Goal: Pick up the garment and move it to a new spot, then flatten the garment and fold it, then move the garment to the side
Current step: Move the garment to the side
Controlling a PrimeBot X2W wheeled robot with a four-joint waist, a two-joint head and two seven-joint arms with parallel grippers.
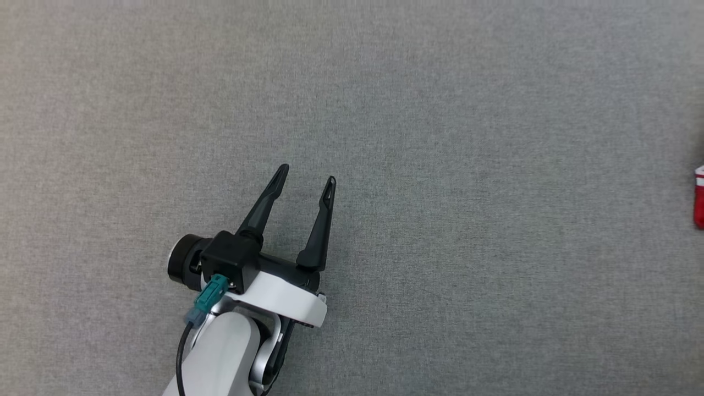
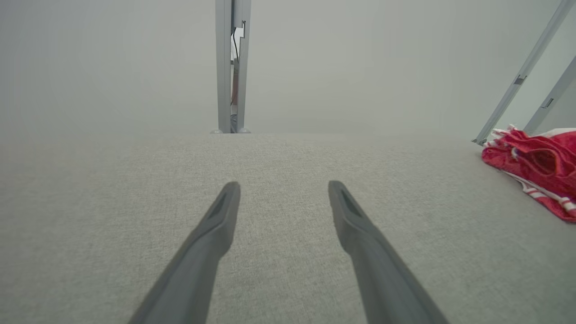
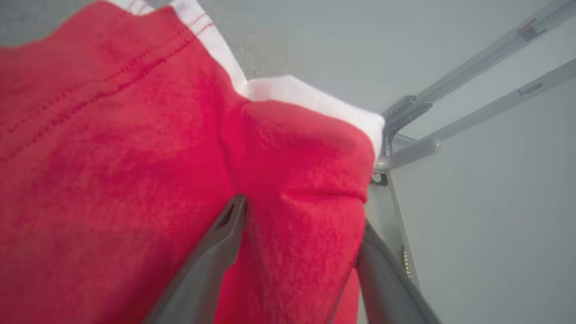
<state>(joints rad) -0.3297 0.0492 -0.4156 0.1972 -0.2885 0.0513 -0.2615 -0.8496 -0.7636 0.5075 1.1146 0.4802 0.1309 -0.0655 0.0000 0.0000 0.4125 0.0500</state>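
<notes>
Garment (image 2: 535, 157), red with white trim, lies crumpled far toward the desk's (image 1: 440, 165) right side. Over the desk's left-middle, the left pincer (image 1: 306, 175) hangs with fingers apart. At the right side, the right pincer (image 3: 302, 211) stands spread, red cloth bulging between its fingers.

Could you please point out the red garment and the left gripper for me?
red garment (image 2: 540, 157): left wrist view, bunched red fabric.
left gripper (image 1: 306, 172): head view, midway between its fingertips.
</notes>
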